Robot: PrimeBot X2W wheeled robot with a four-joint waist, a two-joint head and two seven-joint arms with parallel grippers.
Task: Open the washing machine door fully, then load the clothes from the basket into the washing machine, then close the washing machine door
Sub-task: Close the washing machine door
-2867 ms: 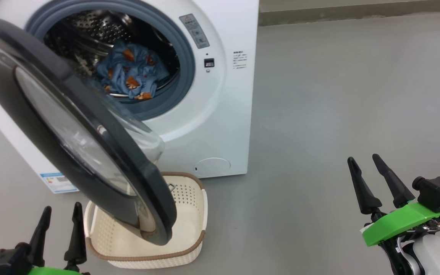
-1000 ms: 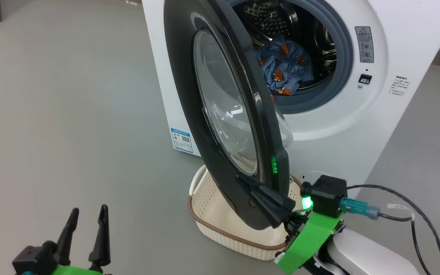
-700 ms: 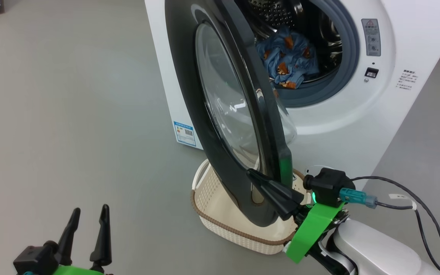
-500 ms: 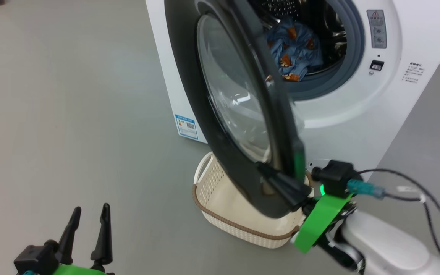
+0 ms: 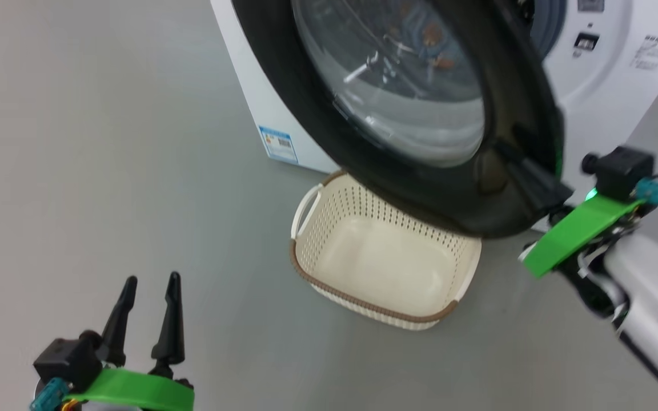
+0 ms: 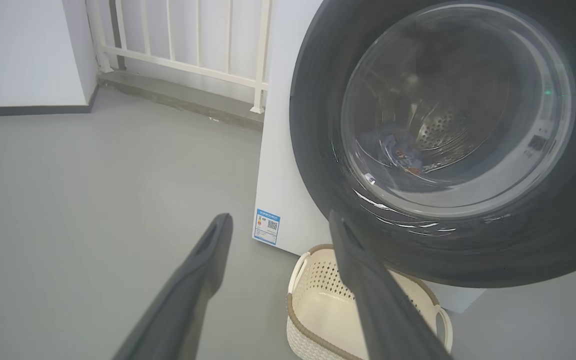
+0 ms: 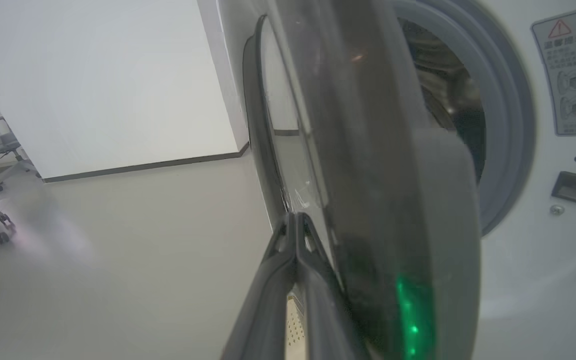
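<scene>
Low left of head view, left gripper (image 5: 149, 285) hung over floor (image 5: 106, 171), fingers spread, holding nothing. Right gripper (image 5: 514, 160), fingers pressed together, lay against black rim of washing machine door (image 5: 392, 85); door part open over basket (image 5: 306, 268). Left wrist view: clothes (image 6: 393, 147) sat inside drum (image 6: 443, 132), seen through door glass. Right wrist view: closed fingertips touched door's outer face, washing machine (image 7: 543, 225) behind.

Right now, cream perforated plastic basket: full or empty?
Empty: the basket shows its bare cream floor, no fabric inside.
</scene>
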